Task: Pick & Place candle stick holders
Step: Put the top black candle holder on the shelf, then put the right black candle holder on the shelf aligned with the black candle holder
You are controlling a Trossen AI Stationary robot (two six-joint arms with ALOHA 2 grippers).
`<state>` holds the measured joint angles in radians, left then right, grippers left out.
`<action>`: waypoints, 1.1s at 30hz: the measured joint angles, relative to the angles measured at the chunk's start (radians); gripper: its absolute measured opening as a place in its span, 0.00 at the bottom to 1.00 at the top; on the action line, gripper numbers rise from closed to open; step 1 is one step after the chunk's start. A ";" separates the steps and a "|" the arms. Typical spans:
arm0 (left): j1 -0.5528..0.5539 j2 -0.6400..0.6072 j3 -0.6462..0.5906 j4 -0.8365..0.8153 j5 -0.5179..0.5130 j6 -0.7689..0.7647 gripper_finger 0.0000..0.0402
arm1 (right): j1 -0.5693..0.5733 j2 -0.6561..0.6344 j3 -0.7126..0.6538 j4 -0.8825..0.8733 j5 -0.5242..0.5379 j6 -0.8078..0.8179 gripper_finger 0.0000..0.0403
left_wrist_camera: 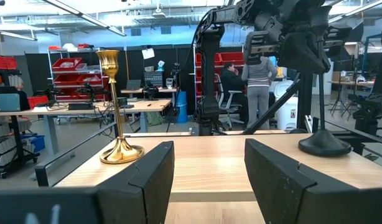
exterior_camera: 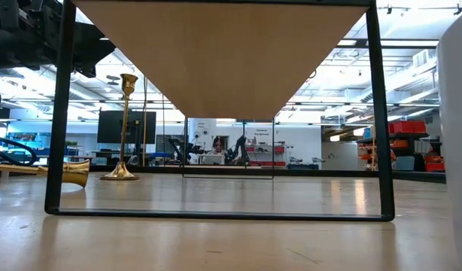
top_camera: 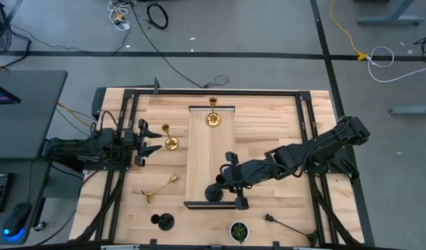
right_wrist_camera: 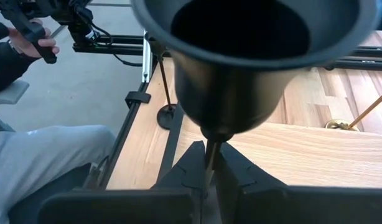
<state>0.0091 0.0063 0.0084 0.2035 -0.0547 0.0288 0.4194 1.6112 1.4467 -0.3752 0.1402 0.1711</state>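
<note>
**Black holder gripped at the near end of the riser**

The right gripper (top_camera: 227, 182) is clenched on the thin stem of a matte black candle stick holder (top_camera: 214, 192), which stands upright on the raised pale-wood platform (top_camera: 199, 156) close to its front edge, with the black frame rail just beside its round base. Up the platform, at the far end, a shiny brass candle stick holder (top_camera: 213, 119) stands alone, with bare board between the two.

Left of the platform, the left gripper (top_camera: 148, 141) hovers with fingers spread apart, a second upright brass holder (top_camera: 171, 143) just ahead of it. A third brass holder (top_camera: 157, 187) lies tipped over nearer the front.

Off the platform's front edge (where the table gets crowded) stand another black holder (top_camera: 164, 221) and a round white pot with a green plant (top_camera: 239, 231); a fallen black holder (top_camera: 286, 223) lies to the right.
</note>
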 joint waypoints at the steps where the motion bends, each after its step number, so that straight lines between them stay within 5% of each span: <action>1: 0.000 0.000 0.000 0.000 0.000 0.000 0.49 | 0.000 0.000 0.000 0.000 -0.001 0.000 0.05; 13: 0.000 0.000 0.000 0.000 0.000 0.000 0.49 | 0.000 0.000 0.000 0.022 -0.004 -0.001 0.09; 33: 0.000 0.000 0.000 0.001 0.000 0.000 0.49 | 0.000 0.000 0.000 0.017 -0.044 -0.013 0.32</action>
<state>0.0090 0.0063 0.0084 0.2047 -0.0547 0.0286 0.4196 1.6112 1.4464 -0.3582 0.0967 0.1583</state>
